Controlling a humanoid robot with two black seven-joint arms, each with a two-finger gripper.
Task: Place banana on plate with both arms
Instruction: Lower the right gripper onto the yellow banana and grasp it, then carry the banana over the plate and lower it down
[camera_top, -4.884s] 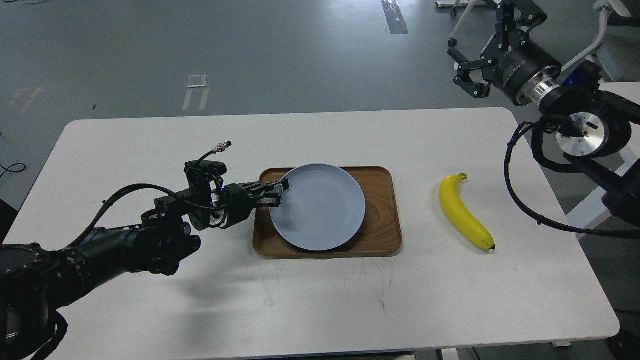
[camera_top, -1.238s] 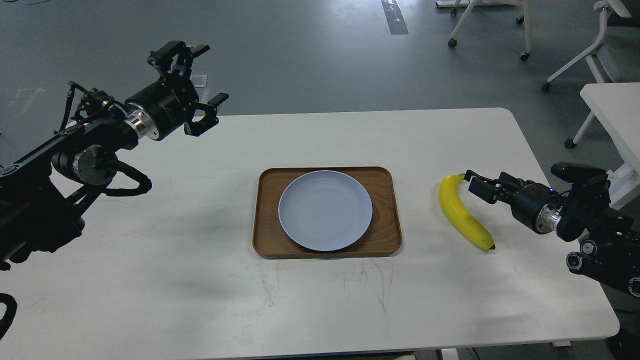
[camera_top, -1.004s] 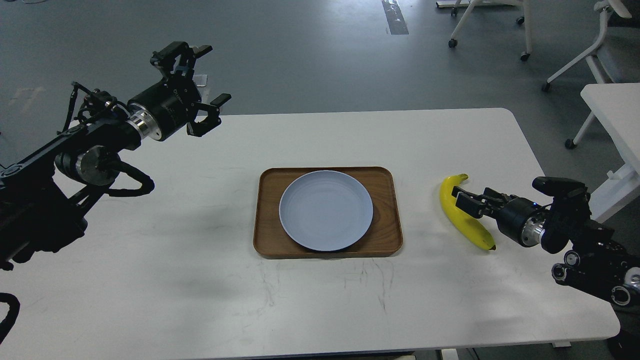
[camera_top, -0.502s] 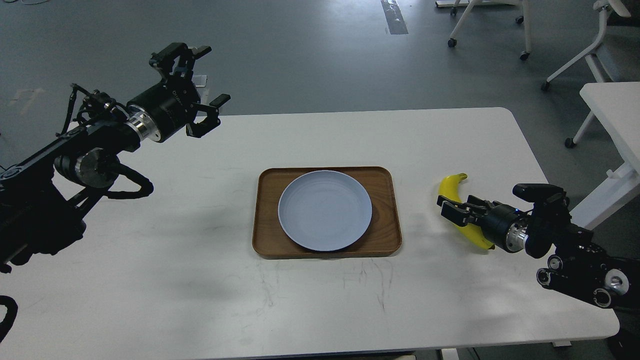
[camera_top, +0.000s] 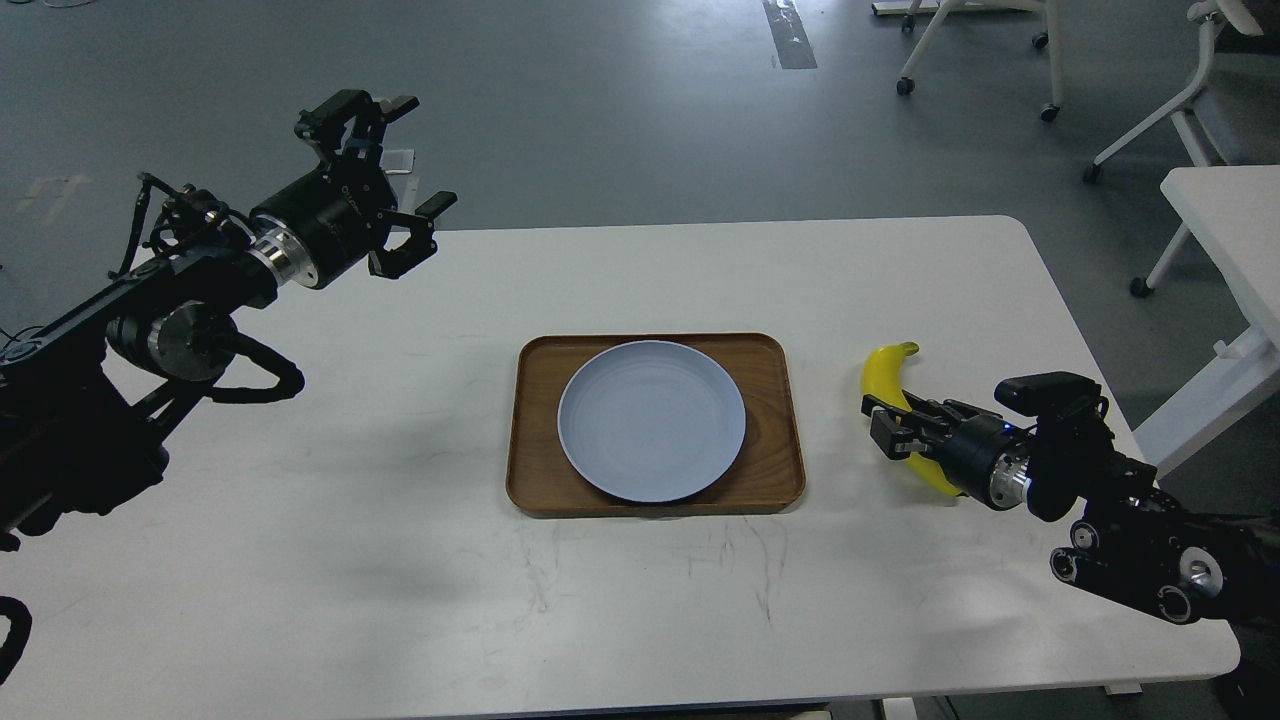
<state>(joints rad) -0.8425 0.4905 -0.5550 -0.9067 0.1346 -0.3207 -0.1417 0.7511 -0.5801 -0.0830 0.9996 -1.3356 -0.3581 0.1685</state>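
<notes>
The yellow banana (camera_top: 880, 375) is held just above the white table to the right of the tray, its stalk end pointing away from me. My right gripper (camera_top: 890, 425) comes in low from the right, and its jaws are closed around the banana's middle; the middle of the banana is hidden behind it. The pale blue-grey plate (camera_top: 652, 420) sits bare on the brown wooden tray (camera_top: 775, 365) at the table's centre. My left gripper (camera_top: 415, 170) is open and empty, held high above the table's far left, well away from the plate.
The white table (camera_top: 640, 600) has rounded corners, and its front edge is close to me. Office chairs (camera_top: 1150, 90) and a second white table (camera_top: 1230, 220) stand on the grey floor at the far right.
My right arm has come down from high at the far right and taken the banana, which has shifted slightly left. My left arm has let go of the plate's edge and risen to the far left.
</notes>
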